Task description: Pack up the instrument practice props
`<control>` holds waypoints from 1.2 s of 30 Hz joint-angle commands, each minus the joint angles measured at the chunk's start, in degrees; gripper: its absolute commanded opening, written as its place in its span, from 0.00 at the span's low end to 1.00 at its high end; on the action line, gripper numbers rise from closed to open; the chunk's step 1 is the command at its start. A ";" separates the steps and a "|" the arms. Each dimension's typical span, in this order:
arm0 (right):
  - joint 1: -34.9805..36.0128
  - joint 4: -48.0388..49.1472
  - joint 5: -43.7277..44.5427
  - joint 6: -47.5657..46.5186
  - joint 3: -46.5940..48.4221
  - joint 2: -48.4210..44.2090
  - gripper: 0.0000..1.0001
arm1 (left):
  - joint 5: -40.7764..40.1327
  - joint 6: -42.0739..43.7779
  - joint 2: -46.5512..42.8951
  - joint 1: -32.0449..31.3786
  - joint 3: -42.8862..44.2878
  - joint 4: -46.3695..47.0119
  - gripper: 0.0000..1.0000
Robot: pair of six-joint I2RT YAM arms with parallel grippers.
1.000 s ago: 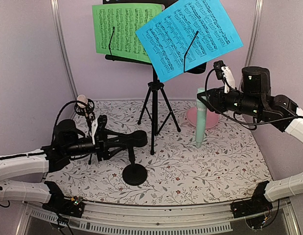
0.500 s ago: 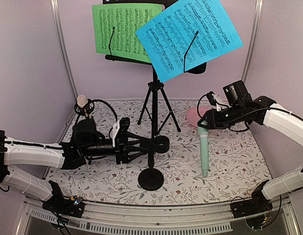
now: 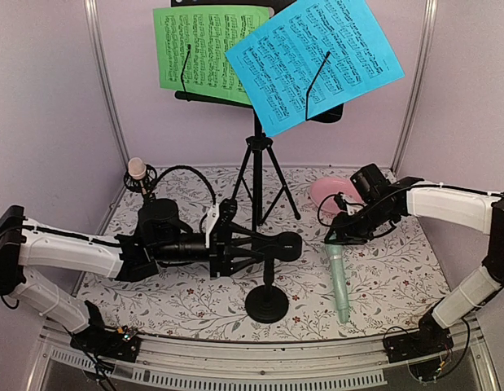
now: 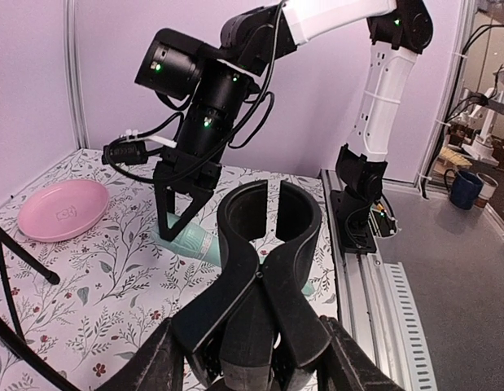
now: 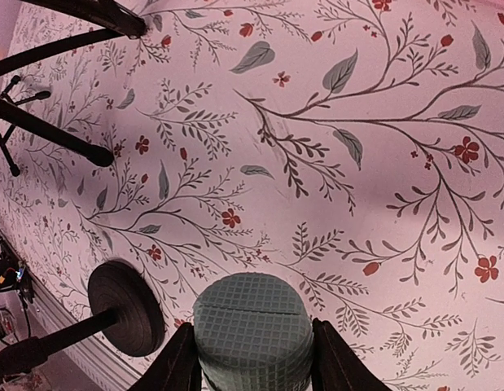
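My left gripper (image 3: 221,244) is shut on a small black mic support (image 3: 268,246), held upright above the cloth, its round base (image 3: 266,305) hanging low. In the left wrist view its clip (image 4: 268,236) sticks out past my left gripper (image 4: 260,342). My right gripper (image 3: 343,232) is shut on the mint-green microphone (image 3: 339,281), which slants down toward the front. Its grille (image 5: 253,330) fills the right gripper (image 5: 253,362). The black music desk's tripod (image 3: 256,175) stands mid-table with the green page (image 3: 204,50) and blue page (image 3: 313,61). The pale-pink microphone (image 3: 137,169) sits in a support at back left.
A round pink dish (image 3: 326,192) lies at the back right, behind my right gripper, and also shows in the left wrist view (image 4: 63,209). Tripod legs (image 5: 56,134) spread over the flowered cloth. Pale walls and metal posts close in the sides.
My left arm has carried the mic support rightward toward the middle. My right gripper has come down and forward with the mint-green microphone, which now slants lower.
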 commanded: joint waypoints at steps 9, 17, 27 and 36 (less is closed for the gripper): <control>-1.24 2.48 3.19 3.32 -1.43 7.05 0.45 | -3.30 0.70 1.99 -2.52 2.49 3.30 0.00; -1.24 2.61 4.94 3.27 -3.08 8.04 0.58 | -5.01 1.72 2.16 -3.23 2.36 2.23 0.03; -1.33 0.33 6.26 2.93 -1.01 7.48 0.71 | -6.11 2.59 1.70 -3.37 2.66 0.38 0.17; -1.37 -2.44 4.87 -1.19 6.78 2.71 0.76 | -6.68 2.78 1.45 -3.34 2.53 -0.37 0.19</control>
